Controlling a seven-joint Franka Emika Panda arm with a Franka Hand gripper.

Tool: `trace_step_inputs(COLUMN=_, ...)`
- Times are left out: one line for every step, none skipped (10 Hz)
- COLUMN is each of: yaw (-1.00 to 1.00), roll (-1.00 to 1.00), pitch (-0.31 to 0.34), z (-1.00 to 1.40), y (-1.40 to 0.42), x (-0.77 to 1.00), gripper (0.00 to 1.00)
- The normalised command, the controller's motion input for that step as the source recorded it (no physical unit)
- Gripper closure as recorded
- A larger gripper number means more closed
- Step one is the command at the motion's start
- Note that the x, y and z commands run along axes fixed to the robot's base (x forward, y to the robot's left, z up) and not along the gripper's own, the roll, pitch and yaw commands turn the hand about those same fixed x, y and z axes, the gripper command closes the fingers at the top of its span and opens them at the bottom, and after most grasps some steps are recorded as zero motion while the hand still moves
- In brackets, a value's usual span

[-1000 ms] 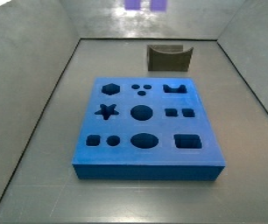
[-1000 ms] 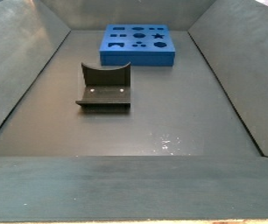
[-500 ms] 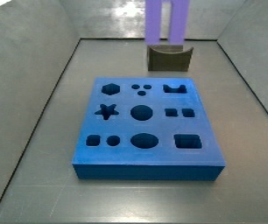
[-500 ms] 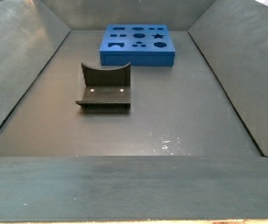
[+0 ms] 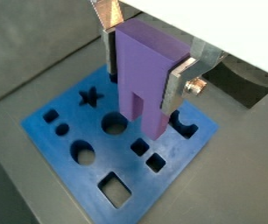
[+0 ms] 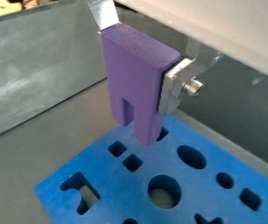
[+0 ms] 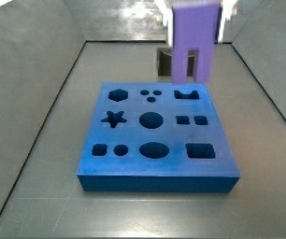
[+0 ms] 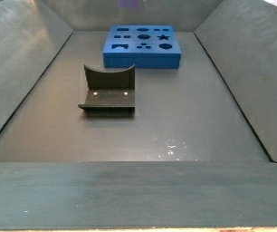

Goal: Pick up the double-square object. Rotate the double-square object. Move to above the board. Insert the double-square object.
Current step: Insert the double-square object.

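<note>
The hand [image 5: 148, 54] is cut off above its fingers in both wrist views.

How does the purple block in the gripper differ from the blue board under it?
The double-square object is lavender, tall and narrow with two legs at its lower end; the board is bright blue, a wide flat slab. The object hangs upright between the fingers of the gripper, above the board's right side; the board lies on the floor. The board has many shaped cutouts; the object has one slot. Both look matte and solid.
</note>
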Motion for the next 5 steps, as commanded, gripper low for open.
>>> trace_step_inputs(yaw=0.34, roll=0.37, pitch=-0.051, z=-0.59, y=-0.18, x=0.23, gripper=1.00)
trace_step_inputs(yaw=0.31, roll=0.30, pitch=-0.069, z=-0.57, y=-0.17, x=0.25, gripper=1.00)
trace_step_inputs(yaw=0.30, roll=0.27, pitch=-0.054, z=-0.64, y=-0.15, x=0.33, gripper=1.00)
trace_step_inputs(yaw=0.25, roll=0.27, pitch=-0.051, z=-0.57, y=-0.14, x=0.31, gripper=1.00)
trace_step_inputs(yaw=0.00, roll=0.06, pitch=0.009, z=0.00, y=0.00, x=0.02, gripper=1.00)
